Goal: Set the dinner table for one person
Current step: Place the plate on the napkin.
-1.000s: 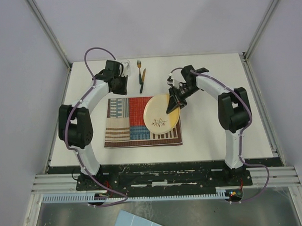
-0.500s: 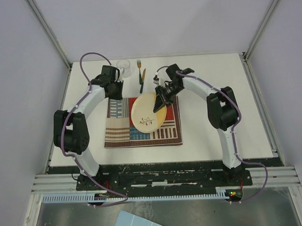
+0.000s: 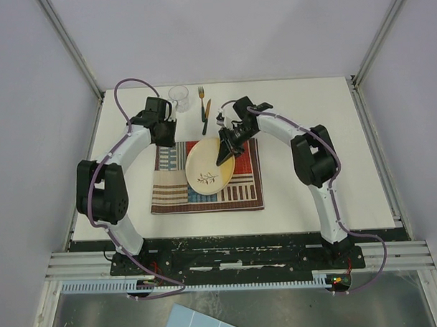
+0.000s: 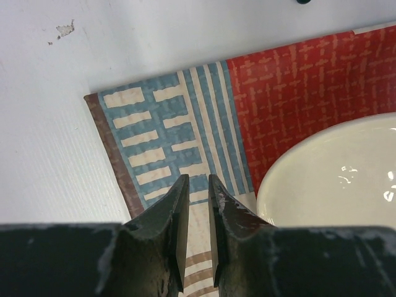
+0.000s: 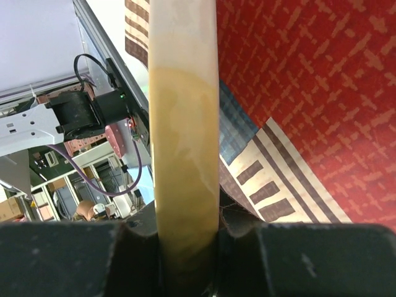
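Observation:
A cream plate point(image 3: 208, 167) with a twig motif is tilted over the middle of the striped patchwork placemat point(image 3: 170, 187). My right gripper point(image 3: 226, 147) is shut on the plate's far right rim. In the right wrist view the plate point(image 5: 184, 124) runs edge-on between the jaws of this gripper point(image 5: 185, 247). My left gripper point(image 3: 164, 134) hovers over the placemat's far left corner. In the left wrist view it point(image 4: 198, 180) is empty, with the jaws almost together, and the plate point(image 4: 334, 182) lies to its right. The white dinner table point(image 3: 312, 167) bears it all.
A clear glass point(image 3: 178, 97), a fork point(image 3: 201, 98) and a knife point(image 3: 206, 115) lie on the table beyond the placemat. Metal frame rails run along the table's sides point(image 3: 379, 151), and grey walls close it in.
My right gripper has carried the plate left, from the placemat's right part to its middle. My left gripper has drawn back from the glass to the placemat's far left corner.

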Available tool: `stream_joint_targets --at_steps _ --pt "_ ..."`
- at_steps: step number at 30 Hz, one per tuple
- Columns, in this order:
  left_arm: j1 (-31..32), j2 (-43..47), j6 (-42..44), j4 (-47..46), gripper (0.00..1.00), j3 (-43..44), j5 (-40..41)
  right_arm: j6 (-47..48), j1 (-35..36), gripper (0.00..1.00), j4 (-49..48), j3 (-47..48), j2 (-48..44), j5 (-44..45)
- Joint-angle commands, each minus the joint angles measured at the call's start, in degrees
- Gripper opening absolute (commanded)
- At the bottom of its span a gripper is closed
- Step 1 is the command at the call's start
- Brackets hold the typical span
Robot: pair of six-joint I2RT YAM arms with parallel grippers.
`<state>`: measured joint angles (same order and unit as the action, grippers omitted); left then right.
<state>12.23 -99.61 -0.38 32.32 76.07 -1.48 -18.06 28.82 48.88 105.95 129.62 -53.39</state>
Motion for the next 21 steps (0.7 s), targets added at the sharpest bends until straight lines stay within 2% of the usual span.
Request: stream_joint_targets --at_steps 1,21 --pt "-0.1 2.3 1.5 -2.7 0.25 0.1 0.9 -1.9 1.2 0.02 -3.2 4.3 -0.6 -6.0" --pt "-0.2 2.1 1.0 -2.6 0.24 -0.2 0.9 -4.9 1.7 0.02 -6.9 4.9 0.5 -6.6"
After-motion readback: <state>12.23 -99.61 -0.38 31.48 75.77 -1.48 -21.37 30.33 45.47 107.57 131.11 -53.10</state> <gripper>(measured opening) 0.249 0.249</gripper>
